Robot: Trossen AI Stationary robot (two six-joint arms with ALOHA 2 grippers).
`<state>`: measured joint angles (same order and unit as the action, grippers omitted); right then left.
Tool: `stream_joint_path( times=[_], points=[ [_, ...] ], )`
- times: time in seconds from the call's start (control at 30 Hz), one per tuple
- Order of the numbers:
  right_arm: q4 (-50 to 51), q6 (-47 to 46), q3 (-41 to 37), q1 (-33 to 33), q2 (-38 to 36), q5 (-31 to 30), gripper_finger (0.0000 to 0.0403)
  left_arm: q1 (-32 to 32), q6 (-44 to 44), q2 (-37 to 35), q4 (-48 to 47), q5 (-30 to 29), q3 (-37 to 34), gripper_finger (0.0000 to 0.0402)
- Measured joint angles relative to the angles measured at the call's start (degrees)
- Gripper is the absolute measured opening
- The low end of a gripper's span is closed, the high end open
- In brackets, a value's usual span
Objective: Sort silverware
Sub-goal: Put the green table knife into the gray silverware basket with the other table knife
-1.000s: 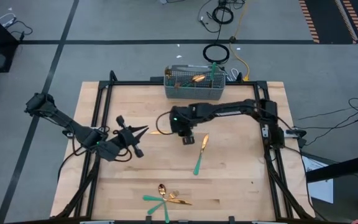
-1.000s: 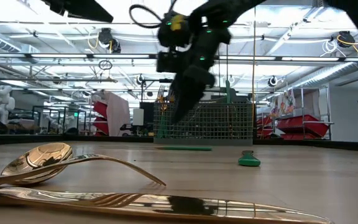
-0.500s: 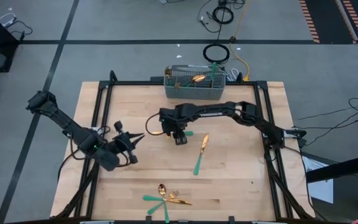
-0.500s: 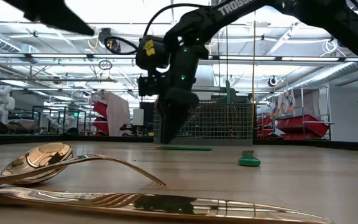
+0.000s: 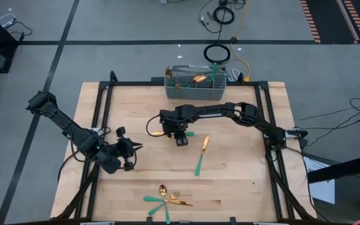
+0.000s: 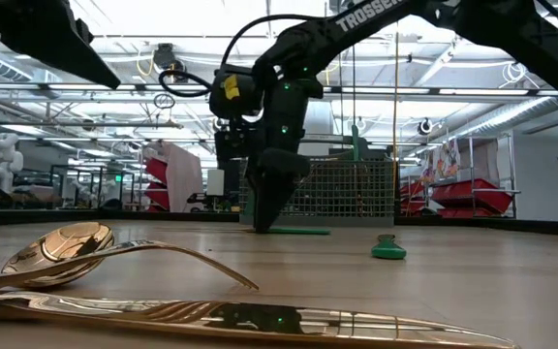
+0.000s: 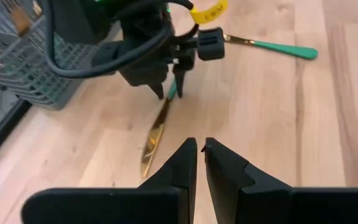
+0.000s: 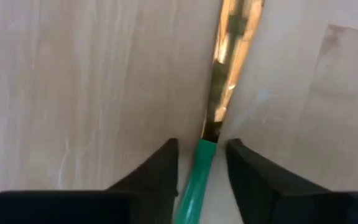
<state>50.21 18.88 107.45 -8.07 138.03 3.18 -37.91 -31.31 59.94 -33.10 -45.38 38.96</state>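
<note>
Right end effector, fingers apart, straddles a knife lying flat on the tabletop just before the caddy — closing may skid the handle; left end effector nearly closed, empty.

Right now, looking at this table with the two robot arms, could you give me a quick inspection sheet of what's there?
Surface: wooden table, black frame.
Job's things: knife under the right arm; another knife mid-table; spoon and fork pile at the near edge; some pieces in the mesh caddy.
Clutter: nothing seen.
End effectors: right end effector straddles the knife's handle; left end effector waits at the left, nearly closed, empty.
Cables: coil on the floor.
Surroundings: workshop shelving.
</note>
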Motion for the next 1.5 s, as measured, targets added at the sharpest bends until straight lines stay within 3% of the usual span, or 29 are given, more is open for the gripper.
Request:
stream_joint_path(
  times=[0.2, 0.77, 1.17, 1.5],
  points=[
    [1.1, 0.0, 0.1, 0.5, 0.7, -2.0, 0.0016, 0.0, -1.4, 0.0, -0.2, 0.8, 0.0, 0.0041],
    [-3.9, -14.8, 2.4, -0.3, -2.3, -3.7, 0.0000, 0.0, -1.4, 0.0, -0.4, 1.0, 0.0, 0.0041],
    [-9.4, -18.3, 2.6, -2.7, -8.1, -3.8, 0.0000, 0.0, -1.5, 0.0, -0.4, 1.0, 0.0, 0.0041],
    [-17.0, -18.9, 2.6, -4.1, -15.2, -14.8, 0.0000, 0.0, -1.6, 0.0, -0.4, 0.3, 0.0, 0.0041]
  ],
)
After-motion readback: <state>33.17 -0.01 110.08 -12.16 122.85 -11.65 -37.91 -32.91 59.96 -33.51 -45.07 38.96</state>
